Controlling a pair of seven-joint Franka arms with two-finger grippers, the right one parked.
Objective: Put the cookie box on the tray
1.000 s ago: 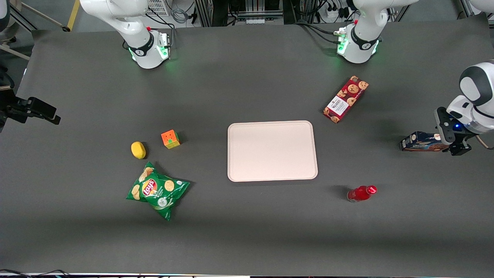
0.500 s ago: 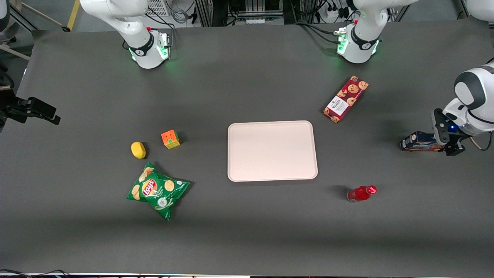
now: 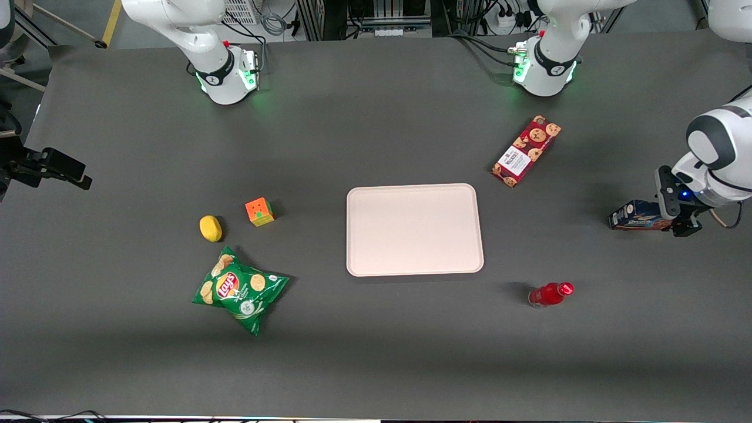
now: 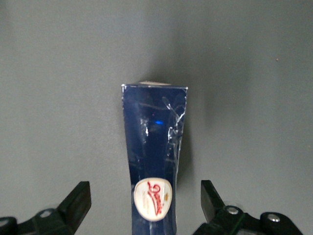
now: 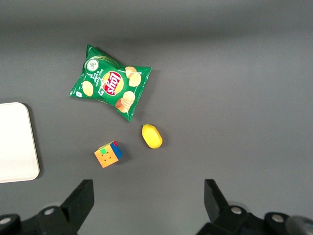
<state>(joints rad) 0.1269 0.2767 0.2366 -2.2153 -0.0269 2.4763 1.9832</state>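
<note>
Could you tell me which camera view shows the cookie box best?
The left wrist view: the cookie box fills it between the open tool. The front view shows it partly hidden by the arm; the right wrist view misses it.

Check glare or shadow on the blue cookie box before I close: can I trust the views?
Left wrist view: cookie box sharp between the open gripper fingers, faint sheen and a blue reflection on top, soft shadow alongside. Front view: gripper hides one end of the box; tray evenly lit.
</note>
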